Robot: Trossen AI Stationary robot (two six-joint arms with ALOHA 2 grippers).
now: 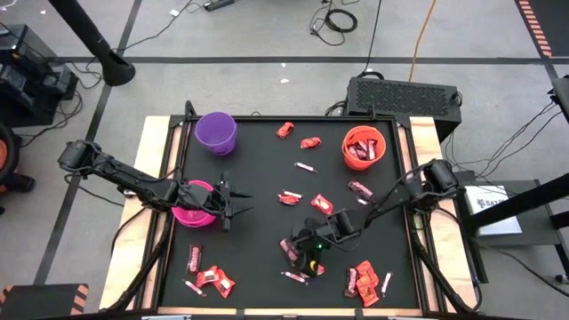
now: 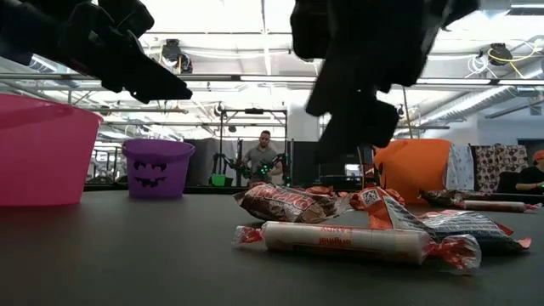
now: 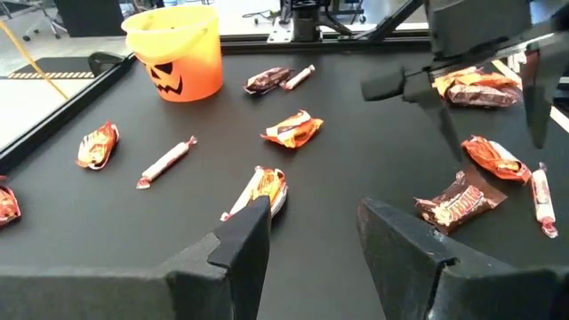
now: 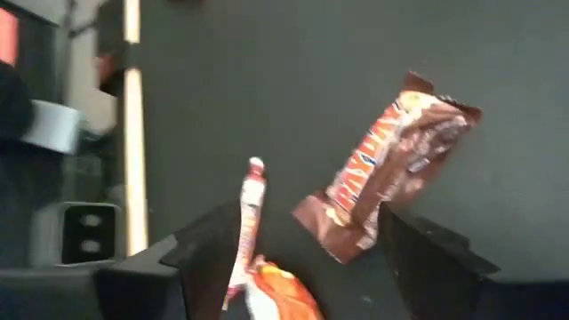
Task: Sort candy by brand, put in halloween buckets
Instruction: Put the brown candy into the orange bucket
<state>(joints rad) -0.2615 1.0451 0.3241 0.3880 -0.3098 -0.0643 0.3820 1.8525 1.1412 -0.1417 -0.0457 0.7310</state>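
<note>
Three small round plastic halloween buckets stand on the black tabletop [image 1: 267, 213]: a purple one [image 1: 216, 132] at the far left, a magenta-pink one [image 1: 194, 204] at the left edge, and an orange one [image 1: 363, 147] at the far right that already holds dark bars. Wrapped candy lies scattered between them, with clusters near the front edge.

The right gripper [image 1: 307, 253] hangs low over the front middle of the tabletop, its fingers [image 4: 418, 258] spread wide and holding nothing. Just beyond them lies a brown-red wrapped bar [image 4: 391, 164], with a thin pinkish-white stick [image 4: 249, 222] and an orange-red packet [image 4: 280, 298] beside it; the wide spread looks suited to closing on one piece from this cluster.

The left gripper [image 1: 233, 204] waits just beside the magenta-pink bucket, fingers [image 3: 244, 244] parted and empty, seemingly kept clear of the right arm's reach.
</note>
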